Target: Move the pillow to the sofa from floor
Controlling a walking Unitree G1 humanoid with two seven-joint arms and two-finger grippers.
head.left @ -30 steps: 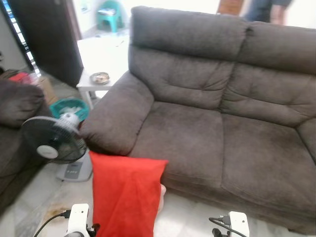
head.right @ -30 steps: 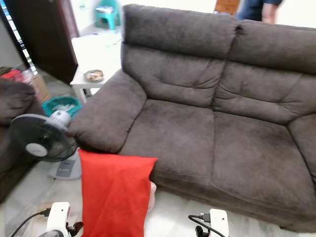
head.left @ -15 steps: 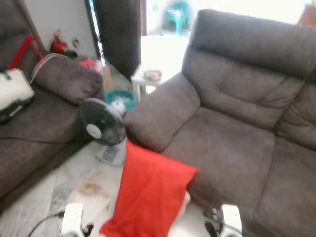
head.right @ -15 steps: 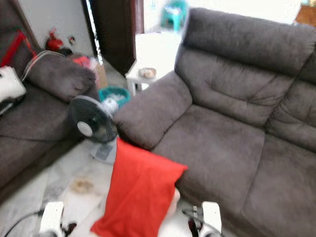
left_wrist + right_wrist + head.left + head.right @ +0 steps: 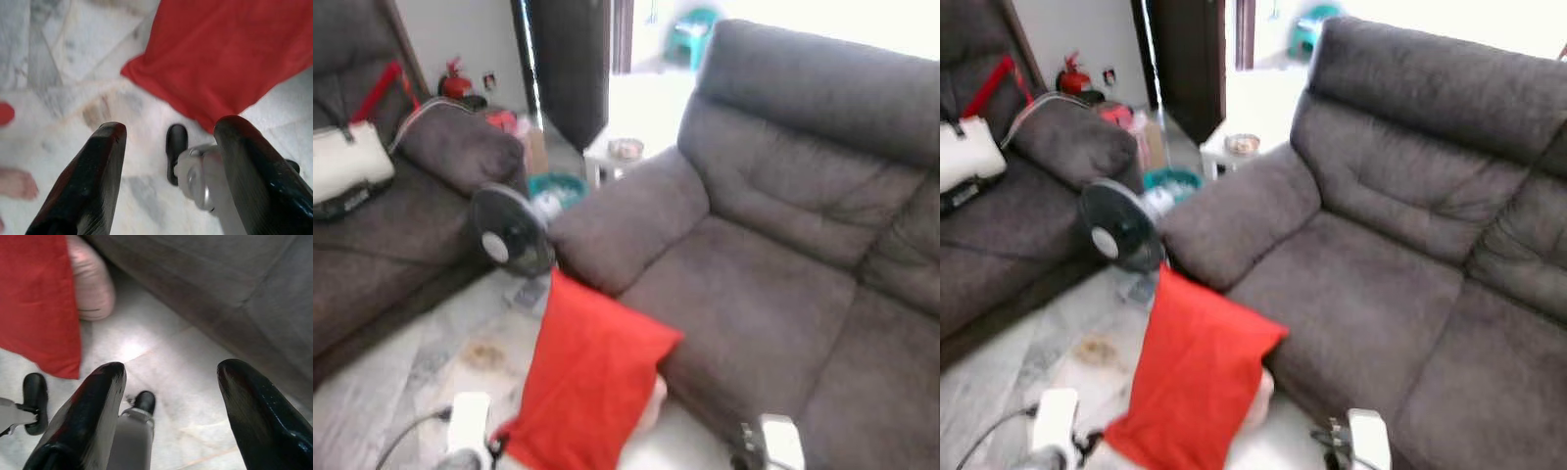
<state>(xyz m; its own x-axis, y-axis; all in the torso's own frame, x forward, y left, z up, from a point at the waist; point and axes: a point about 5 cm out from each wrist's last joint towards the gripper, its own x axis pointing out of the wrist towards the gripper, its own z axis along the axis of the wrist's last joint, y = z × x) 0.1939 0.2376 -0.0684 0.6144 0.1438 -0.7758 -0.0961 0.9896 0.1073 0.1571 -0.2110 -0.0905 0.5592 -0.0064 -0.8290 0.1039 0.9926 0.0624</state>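
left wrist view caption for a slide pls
Open left gripper hangs above the marble floor, beside a corner of the red pillow.

From the head we look forward and down through two eyes set side by side; both take in the grey sofa (image 5: 783,245), the red pillow (image 5: 587,382) leaning on its front, the fan (image 5: 512,233) and a second sofa (image 5: 1009,215) at left, the scene sitting slightly further left in the right eye. Each wrist camera looks down along its own two black fingers, close above the pale floor (image 5: 58,44). Both wrist views share the pillow's lower edge.
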